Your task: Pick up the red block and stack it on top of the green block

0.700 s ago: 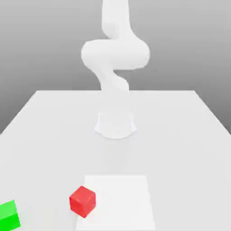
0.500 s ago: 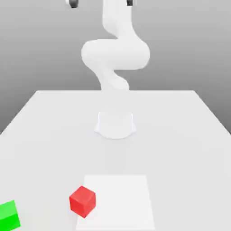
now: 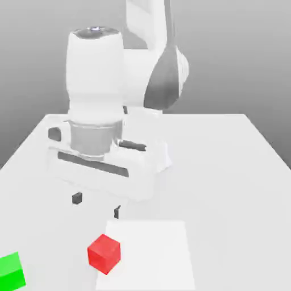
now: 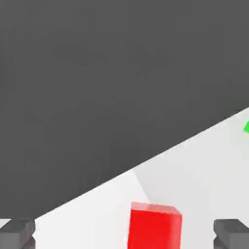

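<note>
Exterior view: we see the red block angled, one vertical edge facing us, no long axis, overlapping the white square's left edge | our end effector: fingers apart, above counter

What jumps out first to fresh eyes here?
Probably the bright red block, overlapping the left edge of the white square in the exterior view. Next, the green block at that view's lower left, cut off by the frame. Then the big white arm, its gripper open above the table.
</note>
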Controlling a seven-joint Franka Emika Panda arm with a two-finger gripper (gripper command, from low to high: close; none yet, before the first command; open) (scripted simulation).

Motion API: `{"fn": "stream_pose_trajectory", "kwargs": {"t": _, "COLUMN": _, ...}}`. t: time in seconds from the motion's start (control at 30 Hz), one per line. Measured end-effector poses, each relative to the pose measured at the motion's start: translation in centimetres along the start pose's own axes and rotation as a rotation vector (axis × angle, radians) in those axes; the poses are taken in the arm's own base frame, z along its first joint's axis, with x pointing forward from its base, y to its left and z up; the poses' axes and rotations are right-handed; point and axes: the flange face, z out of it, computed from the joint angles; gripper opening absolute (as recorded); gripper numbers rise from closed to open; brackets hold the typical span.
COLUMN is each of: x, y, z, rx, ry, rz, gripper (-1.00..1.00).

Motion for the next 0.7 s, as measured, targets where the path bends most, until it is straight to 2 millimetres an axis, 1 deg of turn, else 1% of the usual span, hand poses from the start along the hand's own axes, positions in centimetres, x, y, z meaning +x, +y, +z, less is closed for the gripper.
{"fn": "stream_pose_trajectory", "kwargs": {"t": 0.07, "x": -0.3, "y": 1.1, "z": 3.3, "rx": -0.04, "ry": -0.025, "rz": 0.029, "gripper": 0.0}}
{"fn": "stream_pose_trajectory", "kwargs": {"t": 0.2, "x": -0.5, "y": 1.7, "z": 8.3, "rx": -0.053, "ry": -0.033, "rz": 0.039, "gripper": 0.0}}
{"fn": "stream_pose_trajectory", "kwargs": {"t": 0.23, "x": -0.5, "y": 1.8, "z": 9.5, "rx": -0.054, "ry": -0.033, "rz": 0.039, "gripper": -1.0}}
{"fn": "stream_pose_trajectory", "kwargs": {"t": 0.4, "x": -0.6, "y": 1.8, "z": 9.5, "rx": -0.053, "ry": -0.032, "rz": 0.038, "gripper": -1.0}}
{"fn": "stream_pose_trajectory", "kwargs": {"t": 0.43, "x": -0.6, "y": 1.9, "z": 10.1, "rx": -0.053, "ry": -0.032, "rz": 0.039, "gripper": -1.0}}
{"fn": "stream_pose_trajectory", "kwargs": {"t": 0.47, "x": -0.6, "y": 1.8, "z": 9.8, "rx": -0.053, "ry": -0.032, "rz": 0.039, "gripper": -1.0}}
{"fn": "stream_pose_trajectory", "kwargs": {"t": 0.53, "x": -0.5, "y": 1.7, "z": 8.1, "rx": -0.053, "ry": -0.033, "rz": 0.039, "gripper": -1.0}}
{"fn": "stream_pose_trajectory", "kwargs": {"t": 0.63, "x": -0.4, "y": 1.6, "z": 4.8, "rx": -0.053, "ry": -0.033, "rz": 0.039, "gripper": -1.0}}
{"fn": "stream_pose_trajectory", "kwargs": {"t": 0.67, "x": 0.4, "y": 1.4, "z": 4.0, "rx": -0.054, "ry": -0.033, "rz": 0.059, "gripper": -1.0}}
{"fn": "stream_pose_trajectory", "kwargs": {"t": 0.7, "x": 2.0, "y": 1.2, "z": 3.6, "rx": -0.054, "ry": -0.033, "rz": 0.097, "gripper": -1.0}}
